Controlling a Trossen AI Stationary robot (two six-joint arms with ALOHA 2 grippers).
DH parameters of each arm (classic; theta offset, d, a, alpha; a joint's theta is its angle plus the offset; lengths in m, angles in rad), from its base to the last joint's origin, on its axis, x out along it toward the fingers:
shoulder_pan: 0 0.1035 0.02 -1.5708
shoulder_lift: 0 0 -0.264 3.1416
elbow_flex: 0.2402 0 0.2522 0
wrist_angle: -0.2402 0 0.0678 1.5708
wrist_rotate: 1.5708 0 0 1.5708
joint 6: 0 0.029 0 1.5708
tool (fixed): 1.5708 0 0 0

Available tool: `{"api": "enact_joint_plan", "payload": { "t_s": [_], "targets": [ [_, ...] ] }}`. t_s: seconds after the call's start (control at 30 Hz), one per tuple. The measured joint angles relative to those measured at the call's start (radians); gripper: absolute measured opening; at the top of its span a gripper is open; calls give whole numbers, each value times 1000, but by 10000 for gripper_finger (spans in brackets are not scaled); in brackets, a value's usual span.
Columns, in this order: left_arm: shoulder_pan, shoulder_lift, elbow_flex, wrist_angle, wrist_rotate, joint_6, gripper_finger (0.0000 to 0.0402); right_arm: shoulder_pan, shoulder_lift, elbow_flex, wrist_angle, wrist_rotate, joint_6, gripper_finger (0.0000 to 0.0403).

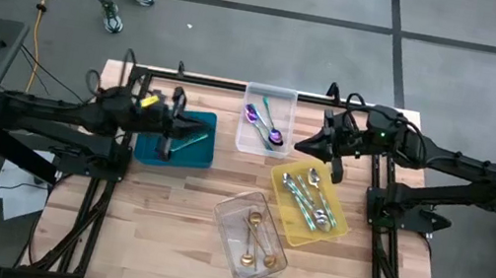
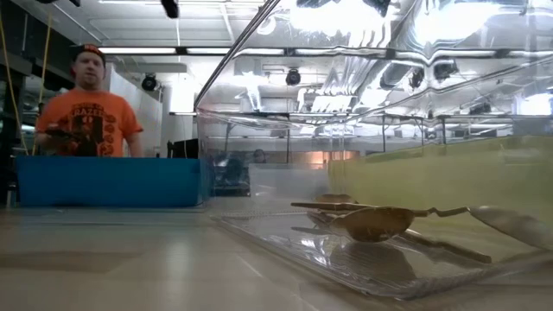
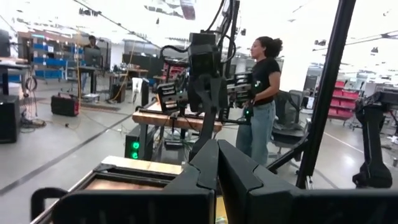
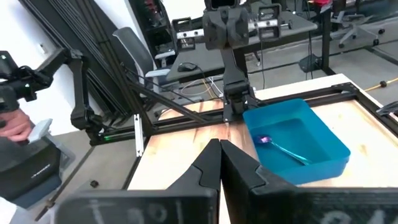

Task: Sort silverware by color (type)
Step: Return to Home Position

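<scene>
1. Nearest the table's front edge lies the transparent tray (image 1: 239, 208). Several gold pieces (image 1: 252, 240) are held in it.
2. Just beside it, to the right, the yellow tray (image 1: 338, 231) is set. The silver spoons and forks (image 1: 311, 197) are gathered in it.
3. Farther back on the left stands the teal tray (image 4: 326, 152). One teal-handled spoon (image 4: 283, 148) is laid in it.
4. At the far edge, in the middle, the white bin (image 1: 246, 139) is placed. The iridescent purple-blue pieces (image 1: 265, 127) are contained in it.
5. The left gripper (image 3: 216, 144) is held over the teal tray. Its fingers are pressed together, and nothing is gripped.
6. The right gripper (image 4: 219, 144) is held beside the white bin's right side. Its fingers are likewise closed on nothing.
7. Beyond the table, a person in an orange shirt (image 2: 86, 121) is seen.
</scene>
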Motion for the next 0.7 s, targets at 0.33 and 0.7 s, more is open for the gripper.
{"api": "enact_joint_plan", "payload": {
  "t_s": [0.33,0.7],
  "targets": [
    [6,-271,-145,-63,-29,47,0,0,0,0,0,0,52,0],
    [53,-566,-368,-19,-44,33,0,0,0,0,0,0,63,0]
  ]
}}
